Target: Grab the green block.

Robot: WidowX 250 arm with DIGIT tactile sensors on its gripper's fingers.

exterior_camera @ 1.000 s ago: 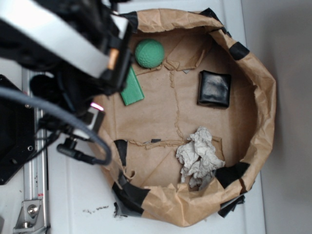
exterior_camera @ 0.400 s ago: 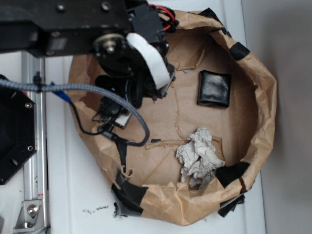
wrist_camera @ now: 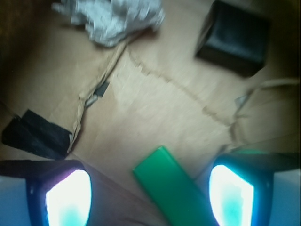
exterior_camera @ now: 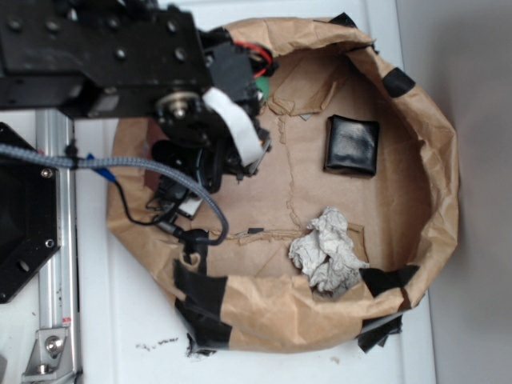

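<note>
The flat rectangular slab of green plastic (wrist_camera: 175, 188) is seen in the wrist view lying on the brown paper floor, set diagonally between the two glowing fingers of the tool (wrist_camera: 149, 197), whose jaws are spread wide and hold nothing. In the exterior view the slab is hidden beneath the black robot arm (exterior_camera: 104, 56), which is reaching into the upper left of the crumpled brown paper basin (exterior_camera: 436, 128).

A missed grasp is judged the main risk: the slab is thin and lies skewed to the jaws, so a closing finger could strike a corner and push it aside rather than pinch it. Its smooth plastic faces could also slip. A green rounded shape, only partly seen behind the right-hand finger (wrist_camera: 233, 195), may crowd that side; what it is cannot be told.

The basin's walls are creased and patched with black tape (exterior_camera: 204, 300), and its floor is seamed with torn, wrinkled joins. A glossy black square pad (exterior_camera: 352, 146), soft-edged and cushion-like, rests well apart at the upper right. A crumpled wad of grey-white paper (exterior_camera: 328, 252) lies near the lower wall. The basin is carried on a white surface (exterior_camera: 120, 320).
</note>
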